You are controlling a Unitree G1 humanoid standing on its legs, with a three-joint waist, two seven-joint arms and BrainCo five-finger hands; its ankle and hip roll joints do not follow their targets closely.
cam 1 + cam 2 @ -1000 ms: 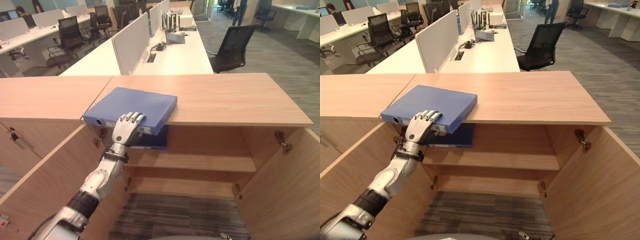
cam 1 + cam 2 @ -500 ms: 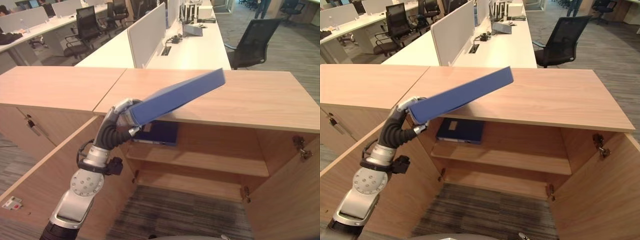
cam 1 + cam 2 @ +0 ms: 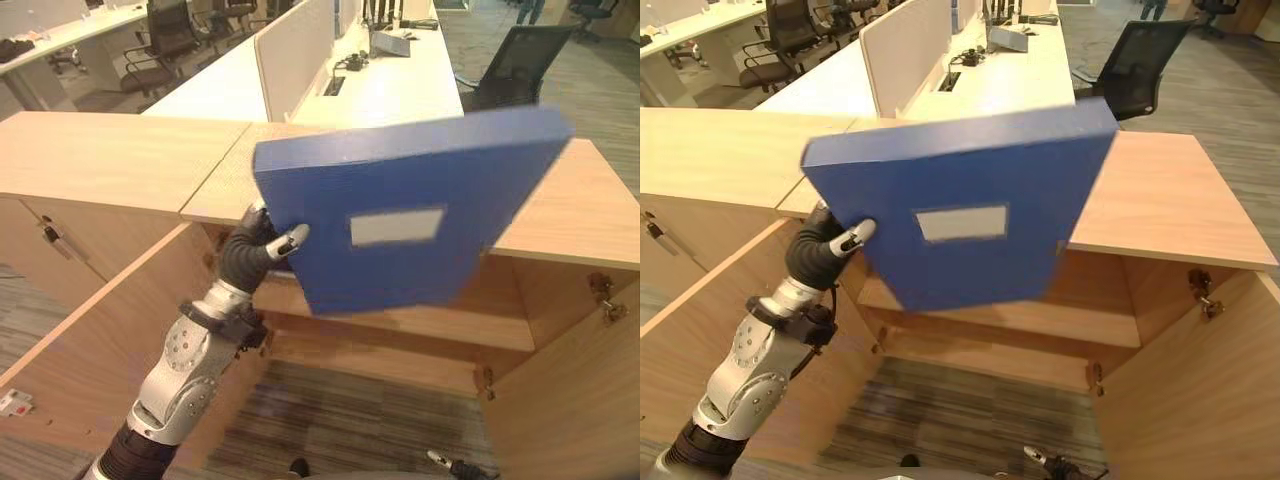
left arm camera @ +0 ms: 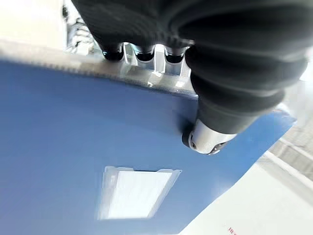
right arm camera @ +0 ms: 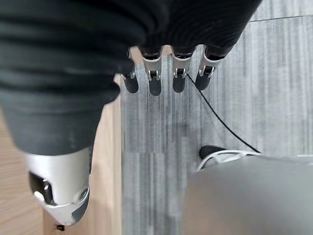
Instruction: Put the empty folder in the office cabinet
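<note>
A blue folder (image 3: 410,210) with a white label hangs in the air in front of the open cabinet, its broad face turned toward me. My left hand (image 3: 262,245) is shut on the middle of its left edge, thumb (image 4: 210,139) on the front face and fingers (image 4: 142,54) wrapped over the edge. The folder (image 3: 960,200) hides most of the cabinet's upper shelf (image 3: 500,330). The wooden cabinet top (image 3: 100,160) lies behind and below it. My right hand (image 5: 161,73) hangs over the carpet with relaxed fingers, holding nothing.
Both cabinet doors stand open, the left door (image 3: 90,330) beside my arm and the right door (image 3: 570,400) at the far side. Behind the cabinet are white desks with a partition (image 3: 290,50) and a black office chair (image 3: 520,60).
The folder has swung up from a slant above the cabinet top to stand nearly upright facing me, closer to the camera. It now hides the second folder on the shelf.
</note>
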